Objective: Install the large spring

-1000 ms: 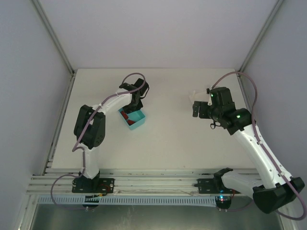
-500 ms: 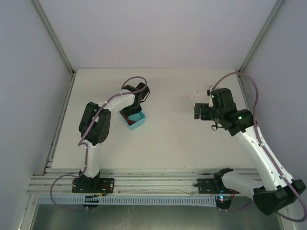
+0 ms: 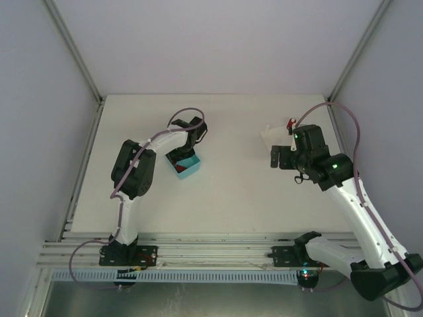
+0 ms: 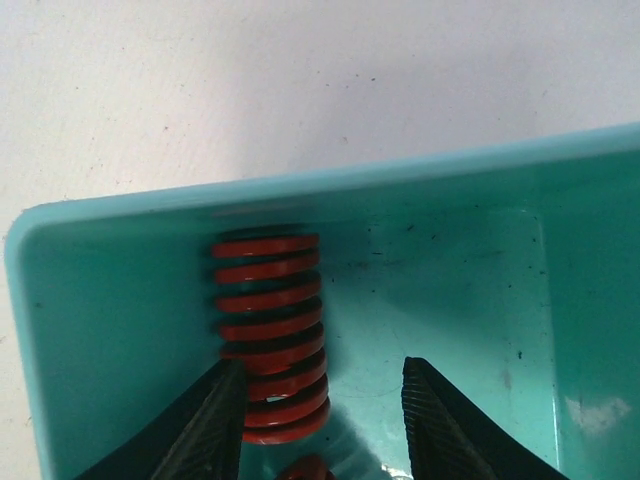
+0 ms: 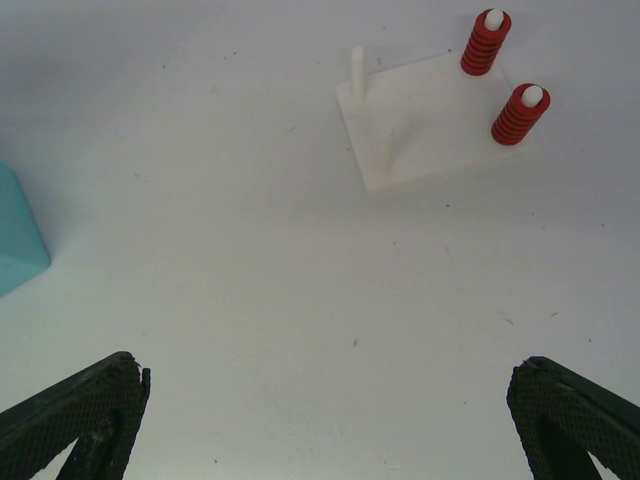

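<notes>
A large red spring (image 4: 265, 330) lies in the left corner of the turquoise bin (image 4: 470, 190). My left gripper (image 4: 320, 365) is open and low inside the bin. Its left finger (image 4: 215, 420) is right beside the spring's near end and its right finger is apart from it. A second red piece (image 4: 305, 468) shows at the bottom edge. In the top view the left gripper (image 3: 180, 153) is over the bin (image 3: 188, 167). My right gripper (image 5: 328, 370) is wide open and empty above the bare table. Beyond it stands the white base (image 5: 420, 130), with two bare pegs (image 5: 357, 72).
Two red springs (image 5: 485, 42) (image 5: 520, 113) sit on pegs at the base's far right side. The base (image 3: 269, 135) stands at the table's back right, just beyond the right gripper (image 3: 277, 158). A bin corner (image 5: 15, 235) shows at the left of the right wrist view.
My left gripper has gone down into the bin. My right gripper has drawn back a little toward the right, away from the white base.
</notes>
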